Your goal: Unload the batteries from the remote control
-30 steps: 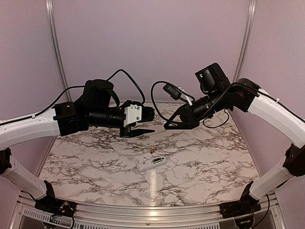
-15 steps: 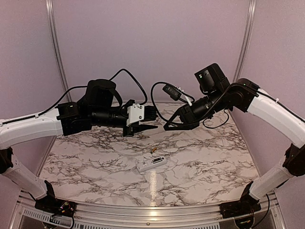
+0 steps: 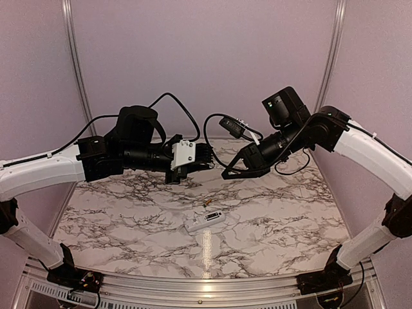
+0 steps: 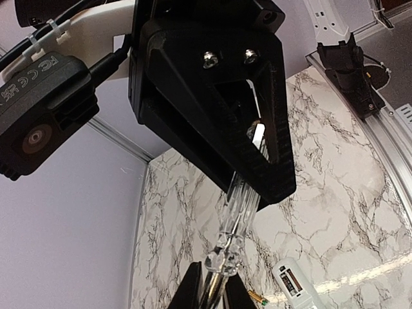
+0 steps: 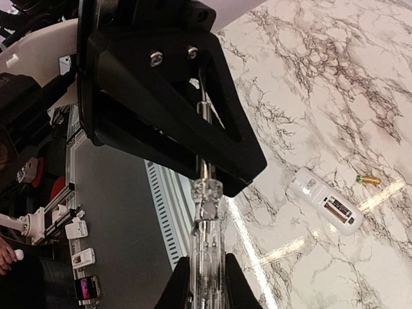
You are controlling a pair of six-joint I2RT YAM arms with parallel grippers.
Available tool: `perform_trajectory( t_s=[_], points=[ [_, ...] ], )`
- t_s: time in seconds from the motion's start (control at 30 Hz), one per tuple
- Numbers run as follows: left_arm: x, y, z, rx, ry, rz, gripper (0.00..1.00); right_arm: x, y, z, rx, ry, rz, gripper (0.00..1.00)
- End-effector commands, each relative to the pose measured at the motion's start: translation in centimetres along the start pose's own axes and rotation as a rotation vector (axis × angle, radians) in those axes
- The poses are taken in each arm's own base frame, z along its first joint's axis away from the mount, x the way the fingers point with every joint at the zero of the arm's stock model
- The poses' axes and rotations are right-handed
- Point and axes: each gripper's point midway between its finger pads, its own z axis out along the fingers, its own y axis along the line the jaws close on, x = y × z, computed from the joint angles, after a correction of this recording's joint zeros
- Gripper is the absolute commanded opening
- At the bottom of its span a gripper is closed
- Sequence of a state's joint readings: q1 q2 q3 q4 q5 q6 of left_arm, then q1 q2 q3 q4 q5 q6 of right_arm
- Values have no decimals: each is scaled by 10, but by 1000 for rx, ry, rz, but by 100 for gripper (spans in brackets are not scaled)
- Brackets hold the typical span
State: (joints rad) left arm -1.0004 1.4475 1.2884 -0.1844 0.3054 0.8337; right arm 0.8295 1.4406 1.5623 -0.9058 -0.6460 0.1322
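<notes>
The white remote control [image 3: 205, 221] lies on the marble table, its open battery bay facing up [image 4: 293, 283] [image 5: 325, 201]. One small gold battery [image 3: 208, 205] rests just beyond it [image 4: 256, 298] [image 5: 368, 180]. Above the table, the two grippers meet tip to tip on a clear pen-like tool [image 4: 238, 212] [image 5: 207, 257]. My left gripper [image 3: 207, 163] [image 4: 210, 283] is shut on the tool's thin metal end. My right gripper [image 3: 229, 171] [image 5: 207, 277] is shut on its clear handle. Any other batteries are hidden from me.
Black cables [image 3: 215, 125] loop over the back of the table between the arms. An aluminium rail [image 3: 193, 286] runs along the near edge, and purple walls close in the back and sides.
My left gripper moved right toward the right one and its jaws closed onto the tool's metal end. The right arm, the remote and the battery stayed put.
</notes>
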Motion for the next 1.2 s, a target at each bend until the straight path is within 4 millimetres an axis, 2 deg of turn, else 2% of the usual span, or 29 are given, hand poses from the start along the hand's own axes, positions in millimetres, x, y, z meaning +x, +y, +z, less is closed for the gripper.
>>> perform_trajectory(
  t_s=[0.0, 0.13, 0.33, 0.53, 0.63, 0.73, 0.87, 1.0, 1.17],
  points=[
    [-11, -14, 4, 60, -36, -18, 0, -26, -8, 0, 60, -87, -21, 2],
    [-9, -13, 1, 43, -29, -42, 0, -30, -7, 0, 59, -100, -22, 15],
    [-9, -4, -2, -24, -37, -84, 0, -38, -2, -4, 43, -146, -27, 39],
    [-5, 17, -7, -168, -40, -143, 0, -50, 7, -14, 13, -254, -23, 71],
    [-6, 29, -12, -246, -56, -178, 0, -56, 6, -20, 32, -314, 7, 83],
    [-10, 39, -20, -309, -96, -219, 0, -63, 1, -28, 70, -374, 47, 88],
    [-9, 48, -24, -370, -112, -266, 0, -72, 2, -37, 69, -441, 76, 88],
    [-9, 50, -26, -393, -130, -290, 0, -80, 0, -45, 65, -511, 121, 85],
    [-9, 53, -26, -412, -137, -297, 0, -86, -2, -43, 34, -527, 164, 78]
  ],
)
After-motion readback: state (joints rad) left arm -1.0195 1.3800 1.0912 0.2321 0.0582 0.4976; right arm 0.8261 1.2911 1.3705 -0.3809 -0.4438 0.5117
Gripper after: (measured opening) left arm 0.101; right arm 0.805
